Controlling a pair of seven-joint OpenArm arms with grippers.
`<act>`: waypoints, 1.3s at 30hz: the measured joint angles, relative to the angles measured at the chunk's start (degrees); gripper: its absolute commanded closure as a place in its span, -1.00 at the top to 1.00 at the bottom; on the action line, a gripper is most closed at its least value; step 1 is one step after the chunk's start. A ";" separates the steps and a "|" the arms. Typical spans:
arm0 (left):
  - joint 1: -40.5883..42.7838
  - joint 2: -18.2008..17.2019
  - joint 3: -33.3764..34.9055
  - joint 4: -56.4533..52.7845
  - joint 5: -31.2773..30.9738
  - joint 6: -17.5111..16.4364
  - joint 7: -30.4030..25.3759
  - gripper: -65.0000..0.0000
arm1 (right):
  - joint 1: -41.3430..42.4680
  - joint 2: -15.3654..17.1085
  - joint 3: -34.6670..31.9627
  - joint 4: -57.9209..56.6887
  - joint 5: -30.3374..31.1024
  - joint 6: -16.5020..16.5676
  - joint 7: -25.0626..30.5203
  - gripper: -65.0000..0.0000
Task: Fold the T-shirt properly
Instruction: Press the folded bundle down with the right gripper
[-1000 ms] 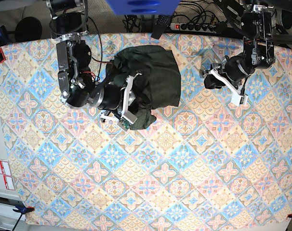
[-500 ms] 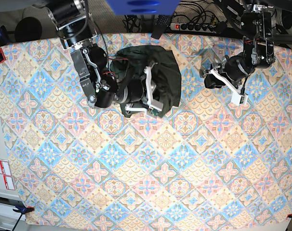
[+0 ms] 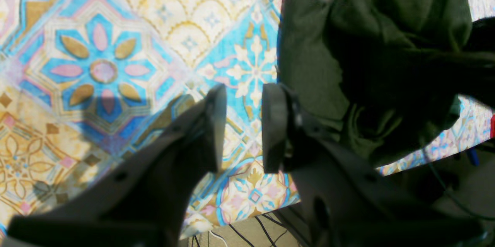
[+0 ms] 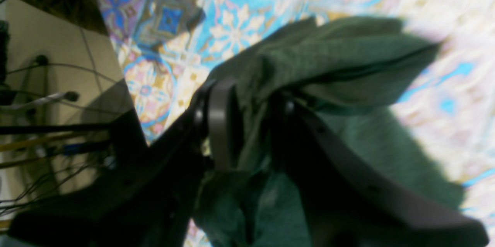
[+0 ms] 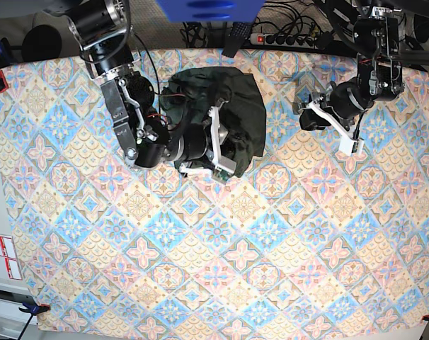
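A: T-shirt (image 5: pixel 232 117) sits bunched, upper middle of the base view, on the patterned tabletop (image 5: pixel 271 255). My right pincer (image 4: pixel 247 127) is opening and letting go of it.

B: Left one?

A: Left pincer (image 3: pixel 239 127) holds nothing, jaws slightly parted, hovering beside the shirt's edge at upper right of base view.

B: Risks?

A: Pinching several layers and pulling could drag the whole heap instead of spreading it. Cloth could slip out too. Wrist view is blurry, can't tell which part I'm letting go of.
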 measured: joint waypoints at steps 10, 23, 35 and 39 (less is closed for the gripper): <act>-0.31 0.15 4.11 -0.04 -0.15 -0.02 0.17 -0.57 | -5.55 6.75 11.37 1.90 -1.22 -0.02 -0.37 -0.51; -0.50 0.00 4.09 -0.04 -0.04 0.00 -0.02 -0.57 | -4.74 6.25 -2.12 -2.60 -6.60 -0.04 0.68 -0.51; -0.48 0.76 6.95 -0.04 0.02 0.00 -0.09 -0.57 | -4.87 7.58 -11.76 -2.47 -6.40 -0.02 0.22 -0.51; -0.98 3.89 7.15 -0.02 0.04 0.02 -0.04 -0.57 | -5.07 8.20 -7.10 -0.57 -6.19 0.00 0.20 -0.51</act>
